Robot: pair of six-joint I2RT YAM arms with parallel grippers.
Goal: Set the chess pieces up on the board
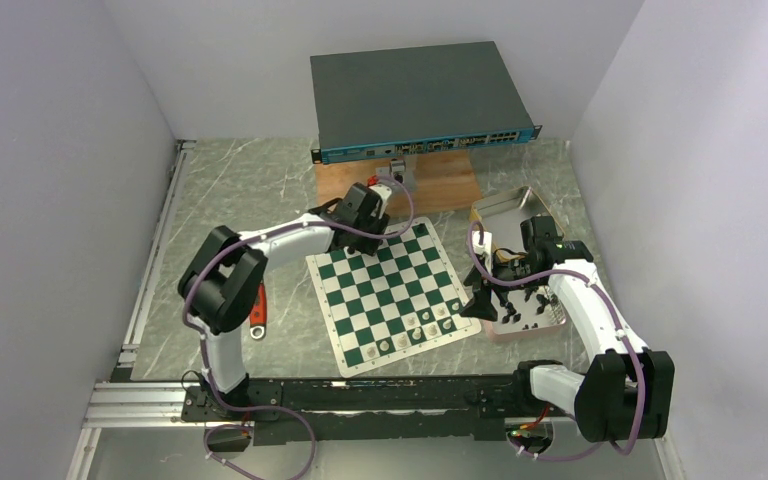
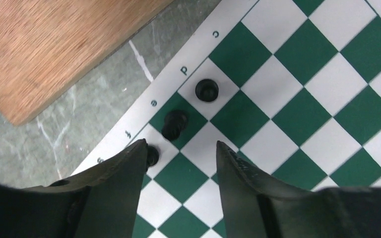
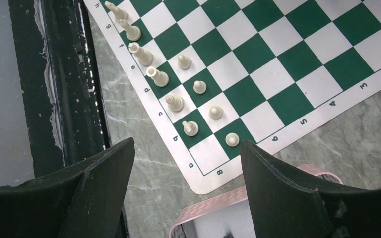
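Three black chessmen [image 2: 207, 90] stand along the board's [image 2: 297, 104] far lettered edge, right at the left gripper [image 2: 181, 146], whose jaws are apart and empty. The right gripper [image 3: 187, 144] gapes empty too. Ten white chessmen [image 3: 157, 77] line the near edge. They look light, hard and easily tipped, so each is best pinched by the stem.

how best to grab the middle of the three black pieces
Probably by its top, from straight above: the middle piece stands upright, and the d piece and f piece flank it along the row, so close across the row.
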